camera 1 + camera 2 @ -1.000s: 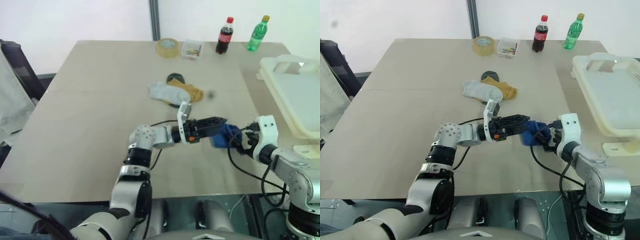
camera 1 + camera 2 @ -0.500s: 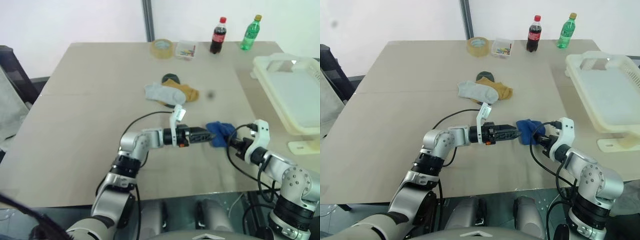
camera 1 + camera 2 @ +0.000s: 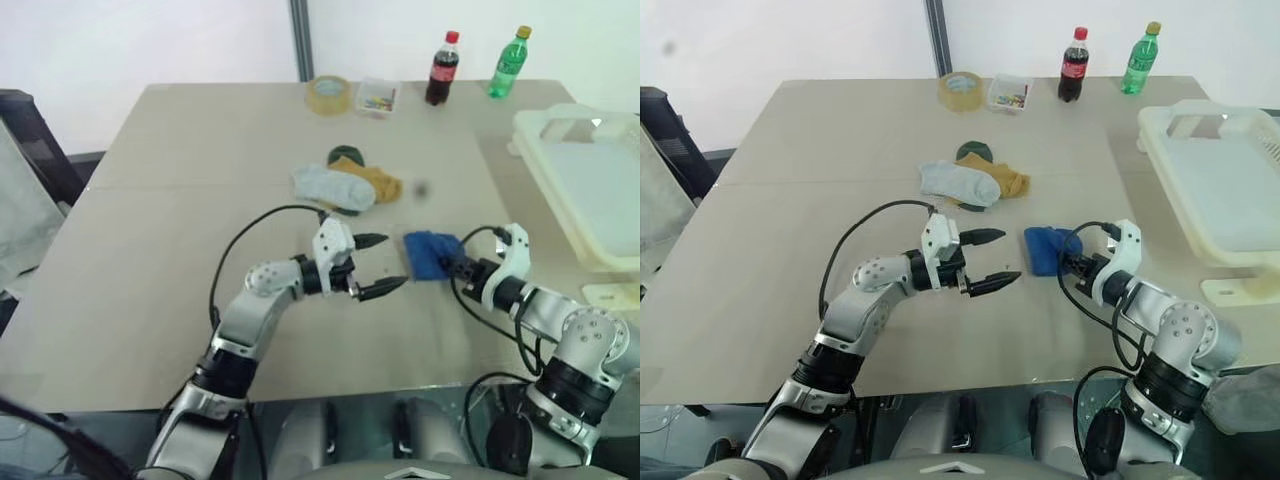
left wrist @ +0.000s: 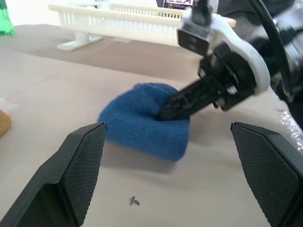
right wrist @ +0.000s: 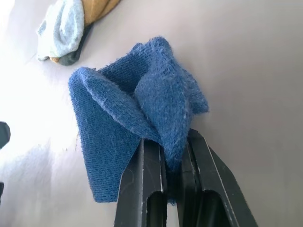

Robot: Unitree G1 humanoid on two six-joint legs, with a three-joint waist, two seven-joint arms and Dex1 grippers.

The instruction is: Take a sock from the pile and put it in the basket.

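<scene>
You passed the blue sock (image 3: 432, 254) across: the left gripper (image 3: 375, 265) let go and drew back, its jaws spread wide and empty, while the right gripper (image 5: 171, 156) pinched shut on a fold. The sock lay on the table (image 3: 200, 150), apart from the pile (image 3: 345, 183); the basket (image 3: 590, 190) came next, you'd judge

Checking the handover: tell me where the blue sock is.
The sock lies on the table, pinched by the right hand, right of the open left hand.
</scene>
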